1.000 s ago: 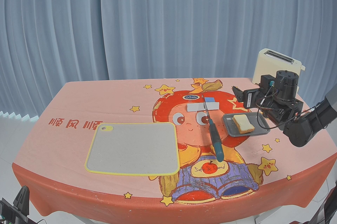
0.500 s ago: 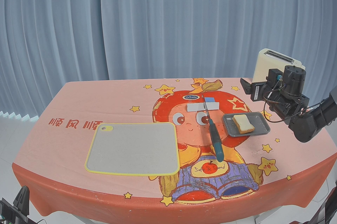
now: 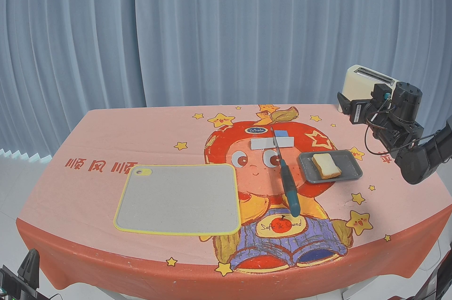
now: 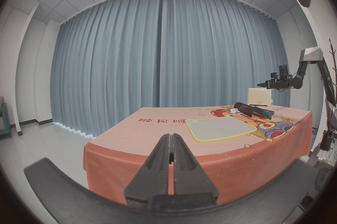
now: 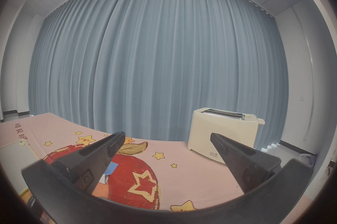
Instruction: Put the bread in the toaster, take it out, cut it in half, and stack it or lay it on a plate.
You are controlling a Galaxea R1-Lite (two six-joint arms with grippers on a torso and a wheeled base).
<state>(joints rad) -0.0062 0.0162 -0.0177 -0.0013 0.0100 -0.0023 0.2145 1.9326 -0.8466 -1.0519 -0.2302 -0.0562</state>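
Bread (image 3: 326, 165) lies on the tray (image 3: 351, 164), right of centre in the head view. Right gripper (image 5: 166, 138), jaws apart, hangs at far right beside the toaster (image 3: 366, 83). Left gripper (image 4: 171, 137) has its jaws together.

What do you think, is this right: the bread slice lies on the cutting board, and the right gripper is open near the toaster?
Not quite. The head view shows the bread slice on the grey tray, not the cutting board. The right gripper is indeed open near the toaster.
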